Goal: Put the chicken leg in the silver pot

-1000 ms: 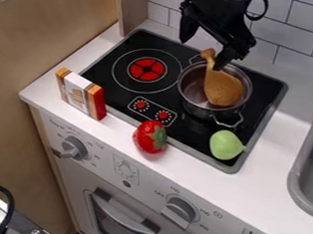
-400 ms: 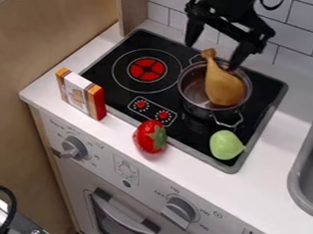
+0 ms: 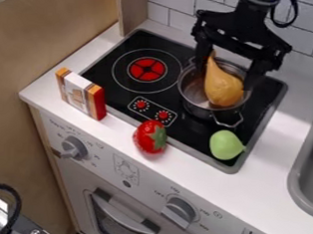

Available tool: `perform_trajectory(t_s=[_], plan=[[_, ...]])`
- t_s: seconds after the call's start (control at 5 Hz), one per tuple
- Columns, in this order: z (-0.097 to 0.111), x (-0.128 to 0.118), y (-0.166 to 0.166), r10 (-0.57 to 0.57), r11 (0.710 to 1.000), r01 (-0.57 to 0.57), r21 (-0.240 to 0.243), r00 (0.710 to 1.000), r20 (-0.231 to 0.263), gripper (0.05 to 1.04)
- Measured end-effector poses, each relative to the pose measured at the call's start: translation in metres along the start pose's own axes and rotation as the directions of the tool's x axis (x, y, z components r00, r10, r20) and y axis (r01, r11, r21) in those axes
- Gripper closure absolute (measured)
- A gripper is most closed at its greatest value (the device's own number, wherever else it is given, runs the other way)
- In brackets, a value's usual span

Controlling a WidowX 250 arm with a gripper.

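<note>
One chicken leg (image 3: 223, 88) in one silver pot (image 3: 197, 104).

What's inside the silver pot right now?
The chicken leg is in the silver pot, narrow end toward the far rim. Some bare inner metal shows to the left of the leg in the picture; whatever is beneath the leg is covered and can't be seen.

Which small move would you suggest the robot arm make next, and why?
I would probably raise the gripper straight up with its fingers apart: the thick part of the chicken leg already sits within the rim of the silver pot, and the fingers stand open on either side of it, so a sideways move might knock it.
</note>
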State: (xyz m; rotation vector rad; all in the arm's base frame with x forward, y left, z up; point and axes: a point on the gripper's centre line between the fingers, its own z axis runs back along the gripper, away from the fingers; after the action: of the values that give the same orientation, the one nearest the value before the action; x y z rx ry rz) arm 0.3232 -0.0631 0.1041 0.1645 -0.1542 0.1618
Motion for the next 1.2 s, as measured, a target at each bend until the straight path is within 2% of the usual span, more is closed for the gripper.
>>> perform_trajectory(t_s=[0.2, 0.6, 0.8, 1.2], plan=[[0.0, -0.009, -0.009, 0.019, 0.999, -0.018, -0.03, 1.0, 0.021, 0.083], [0.003, -0.02, -0.028, 0.012, 0.999, -0.011, -0.043, 1.0, 0.021, 0.083], [0.012, -0.025, -0.034, 0.006, 0.999, -0.005, -0.049, 1.0, 0.023, 0.083], [0.022, -0.041, -0.031, -0.018, 0.998, 0.019, -0.059, 1.0, 0.017, 0.083]])
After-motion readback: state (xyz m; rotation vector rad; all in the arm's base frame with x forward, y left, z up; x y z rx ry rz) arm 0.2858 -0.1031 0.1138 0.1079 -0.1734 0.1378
